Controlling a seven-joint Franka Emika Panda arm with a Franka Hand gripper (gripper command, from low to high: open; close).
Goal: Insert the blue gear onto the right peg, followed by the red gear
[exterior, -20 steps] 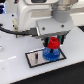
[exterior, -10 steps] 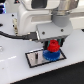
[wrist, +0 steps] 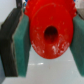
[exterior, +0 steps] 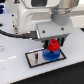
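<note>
Red gear coming down over the blue one: the second half of the job is under way.

The white desk [exterior: 15, 70] is bare and glossy around the work, the room behind just a pale blur. On it lies the grey, black-rimmed rectangular base plate [exterior: 36, 59], and at its end towards the exterior view's right the flat bright-blue plastic toothed wheel [exterior: 49, 54] already sits, so I'd call that step done; the right peg's dark tip sticks up through it. The white arm's fingers [wrist: 22, 42] are clenched on the small red plastic gear with the raised hub [exterior: 53, 45], held right over the blue gear. It isn't seated yet; lowering it and letting go look to be what's left.
</note>
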